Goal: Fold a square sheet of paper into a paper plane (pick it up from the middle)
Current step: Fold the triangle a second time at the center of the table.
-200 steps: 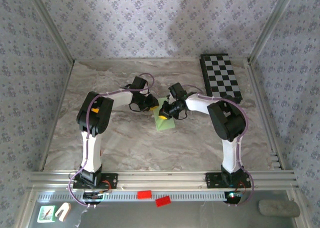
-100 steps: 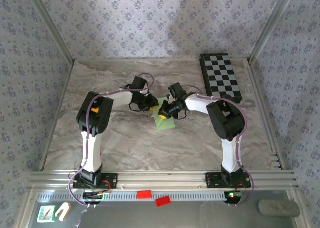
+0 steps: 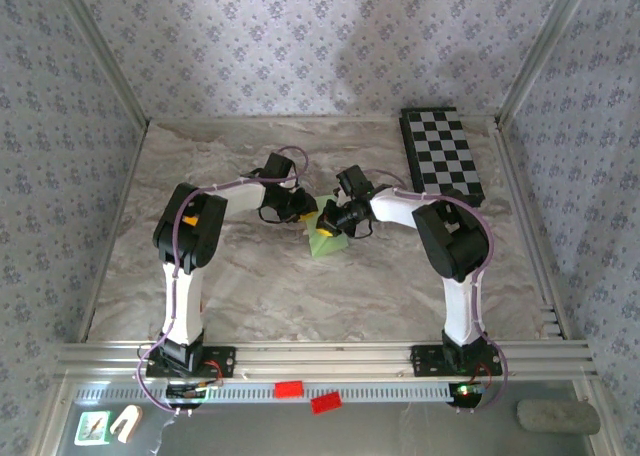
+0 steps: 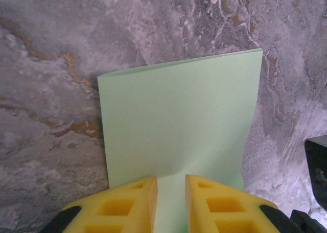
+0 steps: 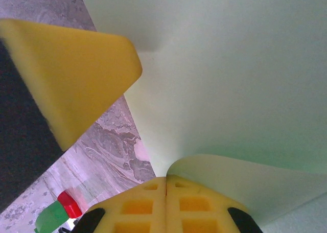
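Item: square sheet of paper point(image 3: 326, 240), light green, lying mid-surface point(image 3: 250, 276) between the two arms, apparently folded over, with one flap lifted. Held by: right gripper point(image 5: 166, 186), jaws together and pinching the curled edge of the raised flap. Attending: left gripper point(image 4: 171, 188), jaws narrowly apart over the sheet's near edge with nothing clamped; whether they touch the paper cannot be told. Hazards: thin paper in a closed pinch could tear or rumple if the flap is drawn while the rest is not pinned. A sliding sheet would put the crease off line, and the two grippers sit close enough to knock together. Obscured: from above, the arms cover the sheet's far part. Its full outline and existing folds are cut off in the right wrist view.
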